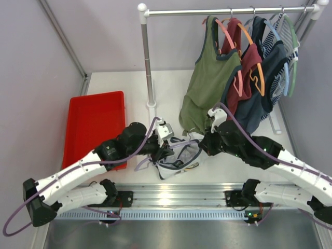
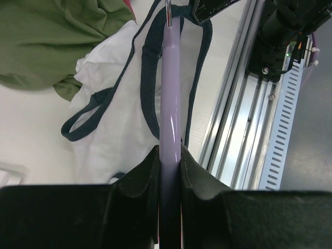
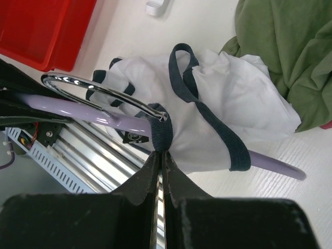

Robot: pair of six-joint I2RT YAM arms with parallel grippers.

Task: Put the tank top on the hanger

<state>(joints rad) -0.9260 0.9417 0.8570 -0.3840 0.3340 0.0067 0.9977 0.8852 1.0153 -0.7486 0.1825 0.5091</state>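
Observation:
The white tank top [image 1: 179,155] with navy trim is held up off the table between my two grippers. It also shows in the left wrist view [image 2: 114,119] and the right wrist view [image 3: 233,98]. The lavender hanger [image 2: 170,104] runs through it. One hanger arm pokes out past a navy strap in the right wrist view [image 3: 275,165], and its metal hook [image 3: 98,89] shows at the left. My left gripper [image 1: 165,150] is shut on the hanger bar, as the left wrist view [image 2: 170,155] shows. My right gripper [image 3: 162,153] is shut on the navy trim at the hanger's neck; it is also in the top view [image 1: 203,144].
A red tray [image 1: 96,127] lies at the left. A rail [image 1: 223,10] on a white post [image 1: 148,62] holds an olive-green tank top [image 1: 207,83], a maroon top [image 1: 250,62] and dark striped garments on coloured hangers. A metal rail [image 1: 171,194] runs along the near edge.

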